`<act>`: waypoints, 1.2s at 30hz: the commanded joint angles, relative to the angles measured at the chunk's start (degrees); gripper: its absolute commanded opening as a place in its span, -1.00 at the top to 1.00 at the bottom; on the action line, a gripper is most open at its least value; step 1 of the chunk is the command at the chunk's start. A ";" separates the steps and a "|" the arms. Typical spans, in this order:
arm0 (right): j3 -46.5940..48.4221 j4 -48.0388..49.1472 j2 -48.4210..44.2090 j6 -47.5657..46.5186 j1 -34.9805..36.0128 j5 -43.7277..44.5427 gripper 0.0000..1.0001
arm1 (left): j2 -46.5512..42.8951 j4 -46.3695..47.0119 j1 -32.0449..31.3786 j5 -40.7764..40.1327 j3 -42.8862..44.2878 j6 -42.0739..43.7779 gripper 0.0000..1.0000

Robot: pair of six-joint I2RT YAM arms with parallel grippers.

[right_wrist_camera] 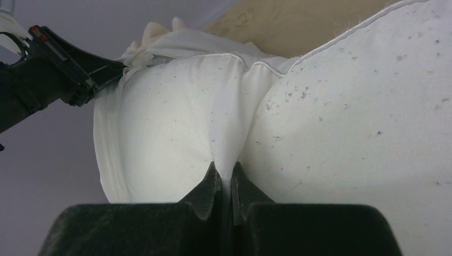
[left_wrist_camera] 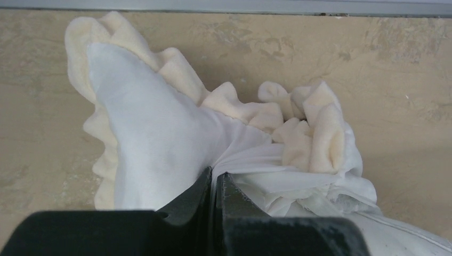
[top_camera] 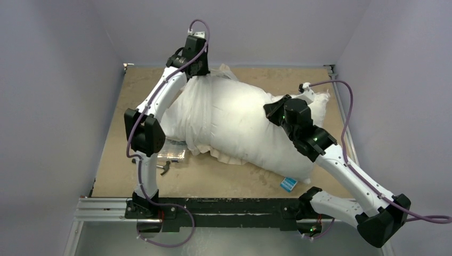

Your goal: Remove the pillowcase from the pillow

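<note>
The plump white pillow [top_camera: 256,133] lies slantwise across the table, a blue-and-white packet by its near right corner. The pillowcase [top_camera: 184,114], white side out with a cream frill [top_camera: 221,156], still covers the pillow's far left end. My left gripper [top_camera: 196,69] is at the far end, shut on bunched white pillowcase fabric [left_wrist_camera: 160,138] beside the cream frill [left_wrist_camera: 314,133]; the gripper [left_wrist_camera: 216,173] holds it above the table. My right gripper [top_camera: 274,111] is on top of the pillow's right half, shut on a pinch of speckled white pillow fabric [right_wrist_camera: 330,122]; the gripper [right_wrist_camera: 226,166] grips a fold.
A clear plastic piece [top_camera: 173,152] and small dark parts [top_camera: 166,166] lie on the tan table [top_camera: 122,133] left of the pillow. Grey walls close in on the left, back and right. A metal rail [top_camera: 106,205] runs along the near edge.
</note>
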 commanded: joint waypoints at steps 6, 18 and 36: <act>2.91 -1.01 2.73 3.60 -0.79 4.81 1.00 | 3.06 6.22 6.42 11.18 -8.02 -6.98 0.60; 12.27 0.16 12.20 -8.05 -0.26 -0.42 -0.25 | -16.40 9.15 6.42 11.06 -19.74 -4.56 -0.19; 12.12 -2.78 21.48 -10.89 15.11 -7.74 -0.98 | -47.71 6.25 5.81 11.86 -53.82 -2.27 -0.39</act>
